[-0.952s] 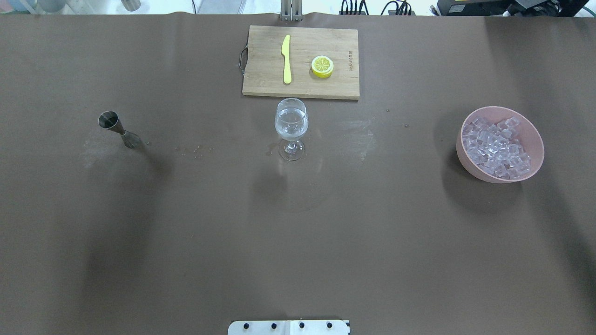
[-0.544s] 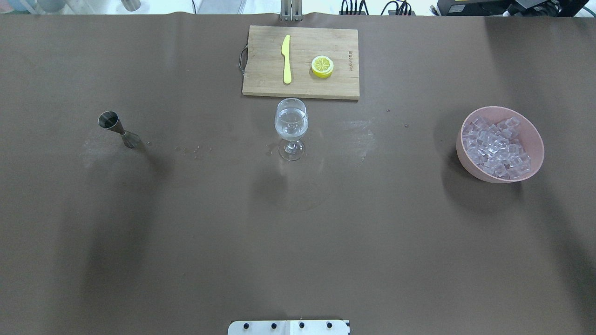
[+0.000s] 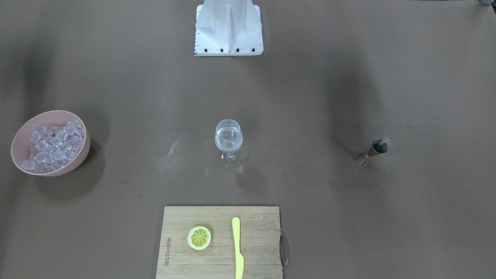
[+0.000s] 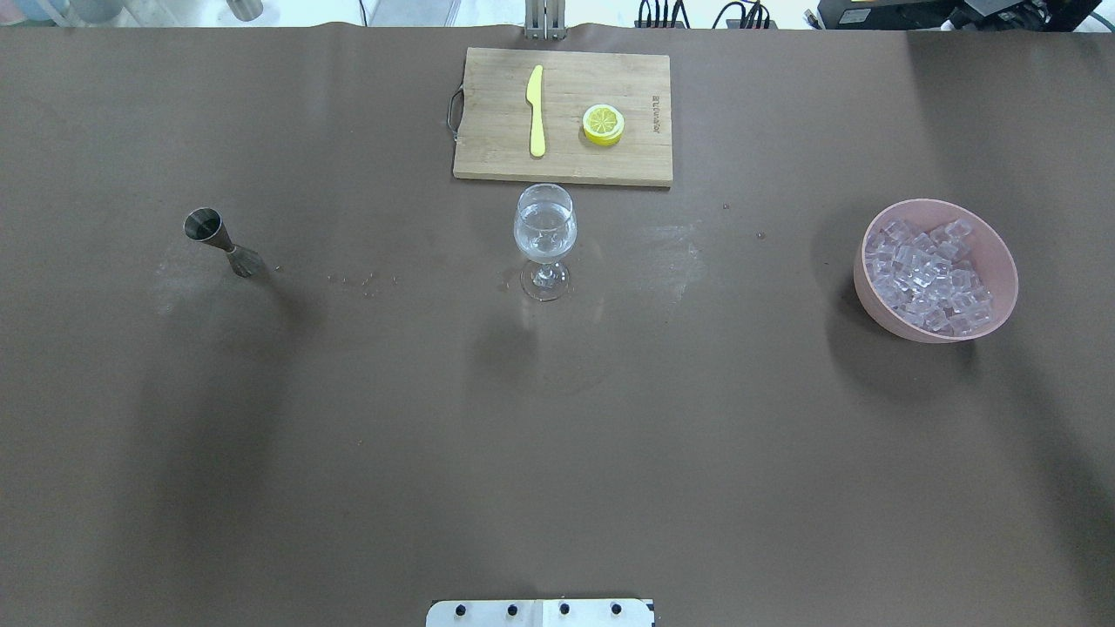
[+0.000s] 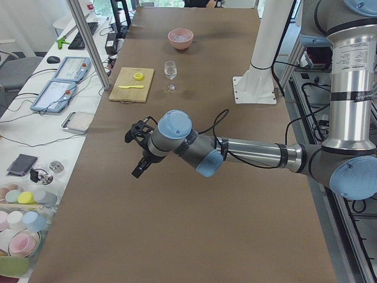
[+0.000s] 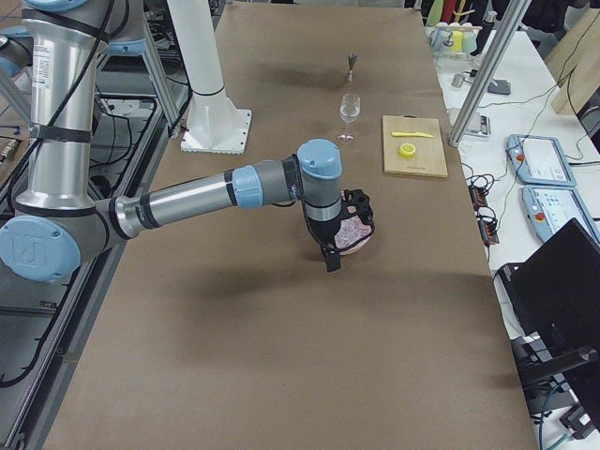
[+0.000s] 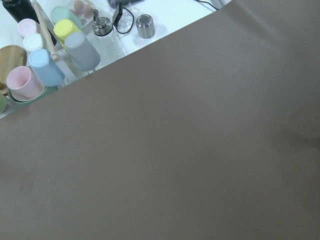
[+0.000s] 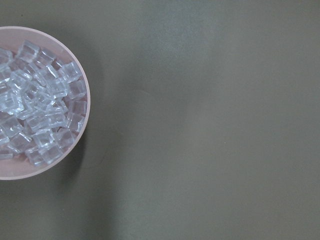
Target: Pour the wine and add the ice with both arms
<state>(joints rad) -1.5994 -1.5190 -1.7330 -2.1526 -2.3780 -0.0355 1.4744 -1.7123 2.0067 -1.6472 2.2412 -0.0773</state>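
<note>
Nothing on the tabletop point(image 4: 557, 453) has changed place since the earlier overhead pictures; glass, jigger and bowl stand as before, and the outline of the ice heap looks unaltered.

The wine point(image 4: 544, 237) lies as a shallow clear pool in the wine glass point(image 4: 545, 280), which stands upright at the tabletop's centre, long axis vertical, mouth up, just in front of the cutting board point(image 4: 488, 131). The ice point(image 4: 928, 279) sits jumbled in the pink bowl point(image 4: 1002, 252), well off to the robot's right; the cubes point no particular way. I see no cubes in the glass.

Pouring looks done, so the ice step seems to be in hand. The right gripper point(image 6: 331, 258) hangs over bare tabletop beside the bowl, and its wrist view has the bowl at the left edge. Next it would need to centre over the heap, descend, pinch a cube and carry it to the glass rim.

The left gripper point(image 5: 139, 168) hovers over bare tabletop, away from the steel jigger point(image 4: 222, 242), which stands upright. Whether either set of fingers is wide or narrow I cannot tell.
</note>
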